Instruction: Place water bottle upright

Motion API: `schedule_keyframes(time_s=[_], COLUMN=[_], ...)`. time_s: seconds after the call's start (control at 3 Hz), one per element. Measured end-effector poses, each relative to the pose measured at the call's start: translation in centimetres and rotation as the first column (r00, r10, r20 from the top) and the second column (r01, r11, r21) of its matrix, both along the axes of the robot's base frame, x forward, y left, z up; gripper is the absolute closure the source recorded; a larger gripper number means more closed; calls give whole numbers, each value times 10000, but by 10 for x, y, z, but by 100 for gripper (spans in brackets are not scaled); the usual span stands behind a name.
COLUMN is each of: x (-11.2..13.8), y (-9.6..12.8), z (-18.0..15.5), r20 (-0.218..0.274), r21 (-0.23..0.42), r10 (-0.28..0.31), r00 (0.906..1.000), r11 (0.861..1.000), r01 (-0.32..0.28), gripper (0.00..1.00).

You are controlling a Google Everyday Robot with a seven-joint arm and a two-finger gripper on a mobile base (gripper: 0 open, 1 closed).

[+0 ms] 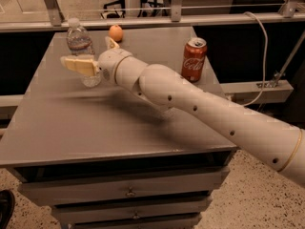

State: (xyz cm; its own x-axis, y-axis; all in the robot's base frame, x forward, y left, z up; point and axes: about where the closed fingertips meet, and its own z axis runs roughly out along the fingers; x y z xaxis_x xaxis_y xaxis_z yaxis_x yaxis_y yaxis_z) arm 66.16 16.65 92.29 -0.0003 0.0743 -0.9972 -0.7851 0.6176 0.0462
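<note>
The gripper (87,51) is hanging over the table's (95,123) far left, jaws spread apart, one finger (76,65) crossing the upright water bottle (78,39).

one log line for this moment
water bottle: upright, far-left of table | tool: at bottle's midsection | soda can: upright, far right

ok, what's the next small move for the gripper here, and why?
Probably back the gripper straight off the water bottle. The bottle stands upright on the table, cap up, and the fingers look open on either side, so only a clean retreat without nudging it seems left.
</note>
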Motion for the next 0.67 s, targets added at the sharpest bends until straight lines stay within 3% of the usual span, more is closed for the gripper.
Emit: schedule_keyframes(time_s=[0.67], x=[-6], y=[-12], z=[2], r20=[-178], r21=[-41], r10=[98], r00=[9998], r11=[9999], r01=[-99], gripper=[0])
